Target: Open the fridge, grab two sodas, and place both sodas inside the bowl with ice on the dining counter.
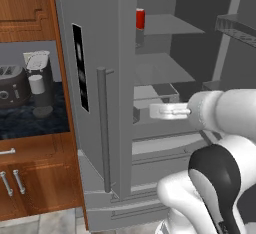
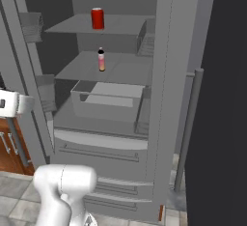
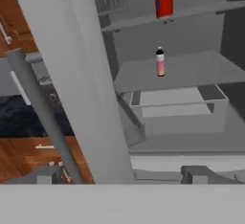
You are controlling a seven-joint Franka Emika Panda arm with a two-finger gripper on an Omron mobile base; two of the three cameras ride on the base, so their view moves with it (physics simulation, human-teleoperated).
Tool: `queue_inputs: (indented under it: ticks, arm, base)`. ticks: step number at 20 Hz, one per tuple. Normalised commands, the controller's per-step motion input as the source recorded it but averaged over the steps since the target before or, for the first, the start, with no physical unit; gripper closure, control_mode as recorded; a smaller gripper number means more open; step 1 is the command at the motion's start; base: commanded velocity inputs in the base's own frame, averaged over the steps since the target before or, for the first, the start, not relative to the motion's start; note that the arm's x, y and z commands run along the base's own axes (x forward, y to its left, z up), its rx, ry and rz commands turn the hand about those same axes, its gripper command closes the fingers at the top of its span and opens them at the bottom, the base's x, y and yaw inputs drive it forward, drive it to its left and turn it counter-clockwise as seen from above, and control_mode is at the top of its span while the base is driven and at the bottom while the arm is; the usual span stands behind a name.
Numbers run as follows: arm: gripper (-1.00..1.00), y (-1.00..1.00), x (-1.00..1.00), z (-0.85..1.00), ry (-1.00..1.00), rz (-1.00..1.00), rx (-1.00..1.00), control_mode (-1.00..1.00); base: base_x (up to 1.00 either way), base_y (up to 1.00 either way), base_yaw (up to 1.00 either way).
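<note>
The arm reaches level toward the open fridge (image 2: 159, 75), its gripper (image 3: 124, 174) spread wide and empty, fingertips well apart. Inside stand a red can (image 2: 97, 18) (top shelf) and a slim bottle (image 2: 101, 60) below.

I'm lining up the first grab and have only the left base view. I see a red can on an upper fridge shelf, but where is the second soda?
Observer: The slim pink bottle stands upright on the shelf just below the red can, roughly under it.
Operator: What is under that shelf?
Observer: A clear drawer bin sits one level down, in the middle of the fridge.
Operator: Is the gripper ready to take one?
Observer: In the hand view the gripper has its fingertips wide apart, so it is open, and it faces both sodas from outside the shelves.
</note>
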Motion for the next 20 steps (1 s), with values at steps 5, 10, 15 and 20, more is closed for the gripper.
queue_inputs:
  ticks: [5, 10, 15, 20]
  arm:
    - [-1.0, -0.68, 0.31, 0.0, 0.2, -0.03, 0.22, -1.0]
    - [-1.0, -0.16, 0.5, -0.08, 0.14, 0.0, 0.13, -1.0]
    - [-1.0, 0.02, 0.43, -0.16, 0.08, 0.0, 0.01, -1.0]
    - [-1.0, 0.09, 0.35, -0.21, 0.09, 0.01, 0.01, -1.0]
  base:
    - [0.0, 0.0, 0.0]
    - [0.0, 0.0, 0.0]
    - [0.0, 0.0, 0.0]
    - [0.0, 0.0, 0.0]
